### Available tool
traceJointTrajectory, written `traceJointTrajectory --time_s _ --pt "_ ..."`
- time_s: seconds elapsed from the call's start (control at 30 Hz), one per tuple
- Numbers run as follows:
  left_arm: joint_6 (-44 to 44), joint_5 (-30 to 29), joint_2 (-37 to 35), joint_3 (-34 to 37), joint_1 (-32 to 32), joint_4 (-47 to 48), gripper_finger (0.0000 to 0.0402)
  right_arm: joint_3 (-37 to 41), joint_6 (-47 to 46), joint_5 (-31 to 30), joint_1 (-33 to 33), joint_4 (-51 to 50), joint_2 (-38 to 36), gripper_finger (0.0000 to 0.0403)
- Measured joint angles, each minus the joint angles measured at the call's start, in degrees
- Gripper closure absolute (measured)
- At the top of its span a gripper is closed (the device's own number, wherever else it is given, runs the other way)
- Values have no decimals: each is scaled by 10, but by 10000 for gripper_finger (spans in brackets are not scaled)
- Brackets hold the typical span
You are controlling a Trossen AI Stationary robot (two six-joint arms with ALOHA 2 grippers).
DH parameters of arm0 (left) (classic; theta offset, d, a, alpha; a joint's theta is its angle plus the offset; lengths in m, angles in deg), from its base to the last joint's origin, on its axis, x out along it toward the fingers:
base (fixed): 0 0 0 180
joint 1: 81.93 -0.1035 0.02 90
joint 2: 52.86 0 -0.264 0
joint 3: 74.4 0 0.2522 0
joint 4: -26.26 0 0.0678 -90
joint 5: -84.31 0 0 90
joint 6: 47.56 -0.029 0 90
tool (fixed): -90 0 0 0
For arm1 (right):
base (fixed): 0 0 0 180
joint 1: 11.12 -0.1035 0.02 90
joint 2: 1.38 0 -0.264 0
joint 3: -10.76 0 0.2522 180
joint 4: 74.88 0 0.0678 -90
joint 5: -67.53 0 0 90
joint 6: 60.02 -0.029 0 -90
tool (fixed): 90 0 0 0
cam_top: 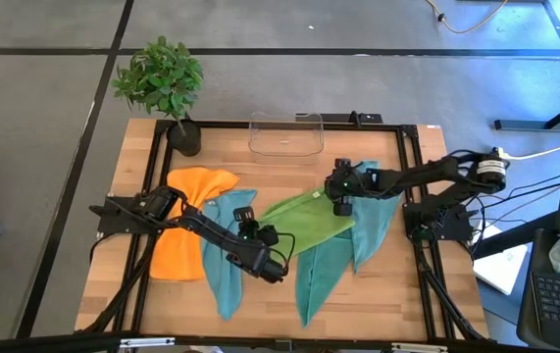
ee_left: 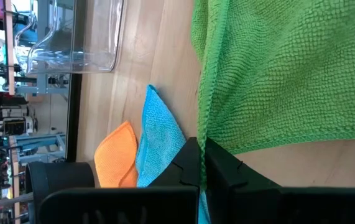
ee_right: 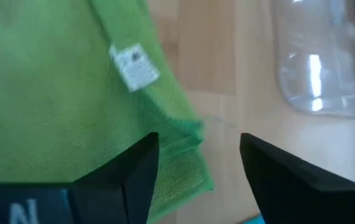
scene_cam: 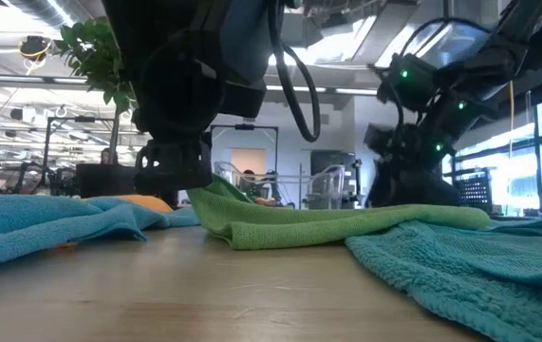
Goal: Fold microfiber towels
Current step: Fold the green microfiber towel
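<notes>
The lime green towel [cam_top: 309, 221] lies folded in the table's middle, partly over teal towels [cam_top: 324, 270] [cam_top: 373, 221]. Another teal towel [cam_top: 223, 265] and the orange towel [cam_top: 186, 240] lie at the left, under my left arm. My left gripper [cam_top: 263, 228] [ee_left: 202, 162] is shut on the green towel's left end. My right gripper [cam_top: 341, 203] [ee_right: 199, 171] stands open over the green towel's far right corner [ee_right: 186, 140]. Its fingers are on either side of that corner, which lies on the table with its white label [ee_right: 133, 67] up. My left gripper pinches the green towel's hemmed edge [ee_left: 202, 127] between its two shut fingers, and the hem runs straight into the gap. The fingers slant down from the table's near side. That end [scene_cam: 215, 195] is raised slightly, while the towel's other parts lie slack on the table.
A clear plastic bin [cam_top: 285, 134] stands at the table's far edge, a potted plant [cam_top: 167, 88] at the far left corner. A black frame [cam_top: 412, 196] runs around the wooden top. Bare wood shows along the near edge [cam_top: 270, 314].
</notes>
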Motion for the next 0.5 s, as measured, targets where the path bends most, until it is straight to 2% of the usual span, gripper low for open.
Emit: traceJointTrajectory --time_s 0.13,0.3,0.5 --pt "0 0 0 0 0 0 401 -1 0 0 0 8 12 204" --pt "0 0 0 0 0 0 401 -1 2 1 0 28 12 279" --pt "2 0 0 0 0 0 401 -1 16 52 0 40 11 356"
